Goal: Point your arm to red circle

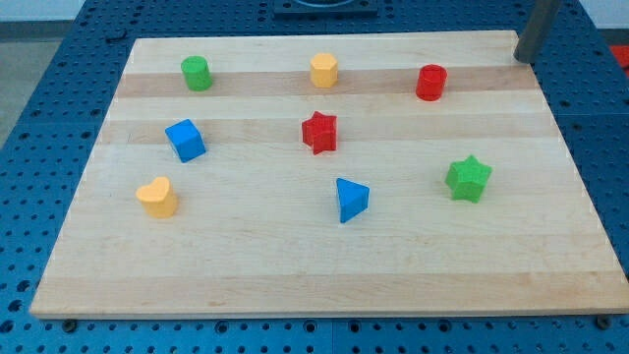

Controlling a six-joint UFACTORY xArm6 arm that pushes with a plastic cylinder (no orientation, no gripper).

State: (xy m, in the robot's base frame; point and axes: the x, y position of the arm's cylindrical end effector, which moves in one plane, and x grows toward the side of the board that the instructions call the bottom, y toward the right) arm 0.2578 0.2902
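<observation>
The end effector, a bare rod holding nothing, rests my tip (524, 59) at the desk's (295, 265) top-right corner, right of the red circle (430, 83).

a pale wooden board (324, 265) lies on a blue perforated table (59, 108) under even light.

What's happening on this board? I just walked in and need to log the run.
A rod-ended arm is meant to point at the red circle, near the view's top right. My tip sits at the wooden board's top right corner, to the right of that block and apart from it. Nothing is being touched; the red star and the other blocks stand scattered.
</observation>
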